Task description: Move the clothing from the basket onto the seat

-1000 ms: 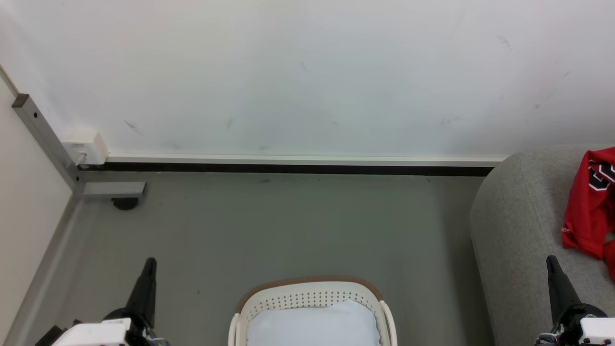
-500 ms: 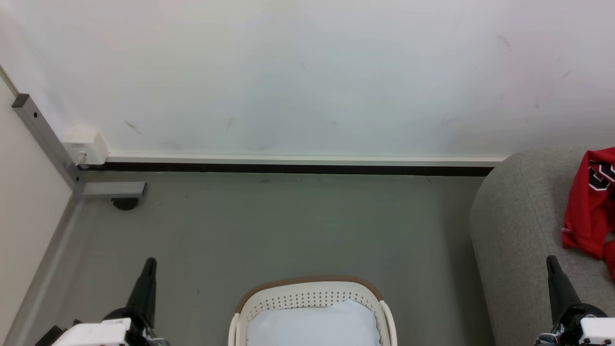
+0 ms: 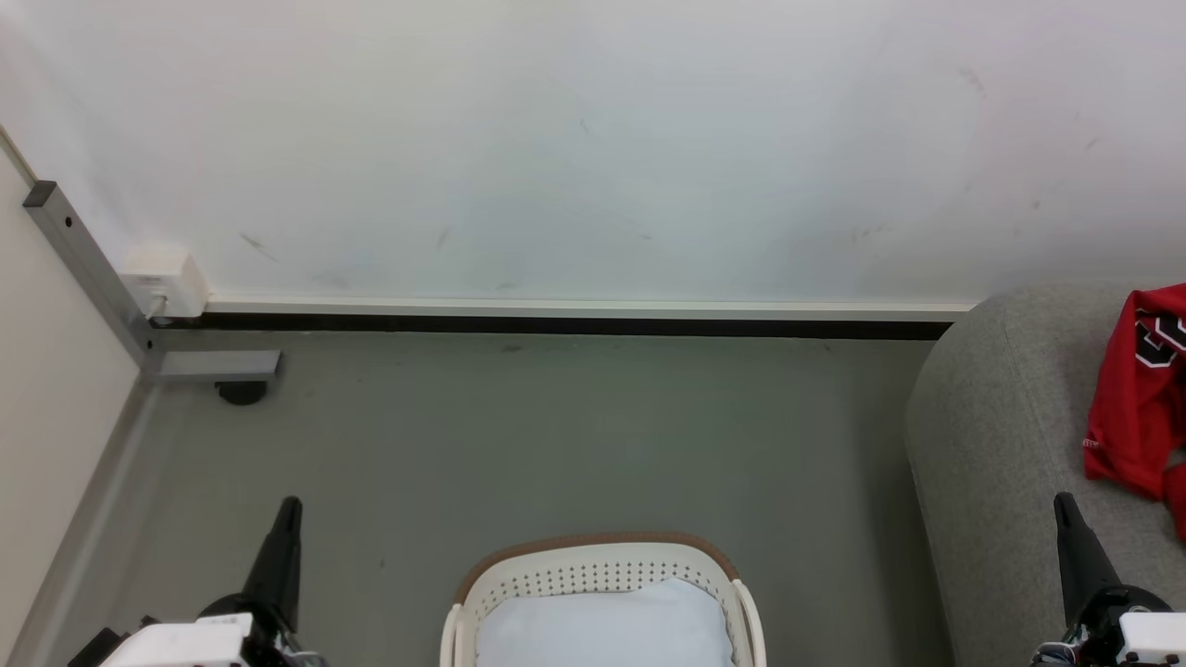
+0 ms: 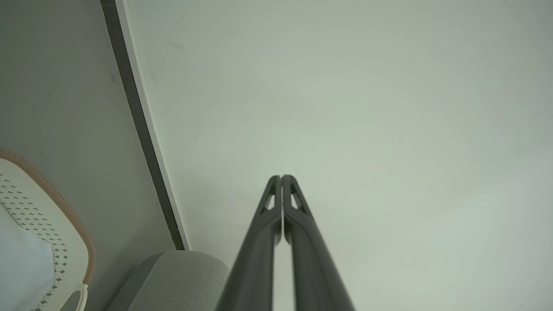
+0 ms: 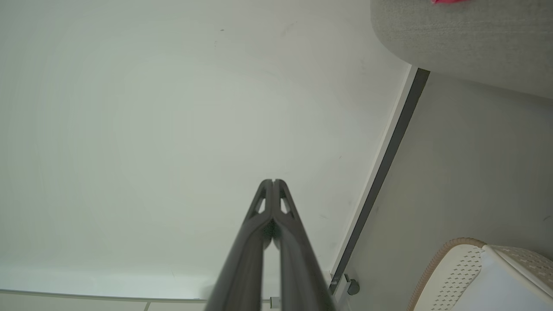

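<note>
Lying on the grey seat (image 3: 1001, 445), the red clothing (image 3: 1140, 389) was out of the basket (image 3: 593, 556), but the job did not look done. A pale blue cloth (image 3: 602, 630) sat in the basket. The left gripper (image 4: 281, 177) and right gripper (image 5: 273, 181) were shut, holding nothing. The floor (image 3: 556, 435) was grey, the wall (image 3: 593, 139) white.

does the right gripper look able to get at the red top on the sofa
Probably yes: the clothing lies uncovered on the seat, just ahead of the right gripper, with nothing between them. Its jaws are shut, so they would need opening first.
</note>
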Tool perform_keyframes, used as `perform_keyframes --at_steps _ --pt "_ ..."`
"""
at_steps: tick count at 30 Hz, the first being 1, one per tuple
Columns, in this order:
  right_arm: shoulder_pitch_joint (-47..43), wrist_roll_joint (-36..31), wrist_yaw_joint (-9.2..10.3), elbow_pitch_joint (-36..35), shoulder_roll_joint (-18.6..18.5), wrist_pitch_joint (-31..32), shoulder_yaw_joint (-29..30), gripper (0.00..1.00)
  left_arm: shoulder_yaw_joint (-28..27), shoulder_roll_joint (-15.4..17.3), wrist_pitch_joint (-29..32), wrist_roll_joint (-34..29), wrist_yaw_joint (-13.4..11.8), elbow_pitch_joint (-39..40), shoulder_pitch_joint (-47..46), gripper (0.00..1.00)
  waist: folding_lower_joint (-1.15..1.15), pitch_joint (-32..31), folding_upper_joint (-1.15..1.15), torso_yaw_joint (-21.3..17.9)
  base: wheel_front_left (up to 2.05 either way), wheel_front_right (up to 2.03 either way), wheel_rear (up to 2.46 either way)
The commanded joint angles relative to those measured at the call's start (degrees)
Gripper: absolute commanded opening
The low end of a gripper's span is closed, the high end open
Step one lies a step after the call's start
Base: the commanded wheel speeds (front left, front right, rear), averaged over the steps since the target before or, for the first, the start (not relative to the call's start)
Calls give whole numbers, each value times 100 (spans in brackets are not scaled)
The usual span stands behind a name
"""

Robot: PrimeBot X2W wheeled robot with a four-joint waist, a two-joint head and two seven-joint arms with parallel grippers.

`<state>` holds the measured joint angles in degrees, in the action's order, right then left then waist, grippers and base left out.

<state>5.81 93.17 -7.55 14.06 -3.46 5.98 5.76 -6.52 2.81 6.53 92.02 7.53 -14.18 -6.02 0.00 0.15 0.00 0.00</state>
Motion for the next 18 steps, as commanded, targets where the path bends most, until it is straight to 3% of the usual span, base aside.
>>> perform_keyframes --at_steps 1,18 --pt "76 -31 12 -5 2 11 18 0 -16 10 23 70 -8 15 -53 0 0 0 0 0 0 0 0" --pt "78 -38 12 -4 11 26 33 0 -15 10 23 71 -8 15 -53 0 0 0 0 0 0 0 0"
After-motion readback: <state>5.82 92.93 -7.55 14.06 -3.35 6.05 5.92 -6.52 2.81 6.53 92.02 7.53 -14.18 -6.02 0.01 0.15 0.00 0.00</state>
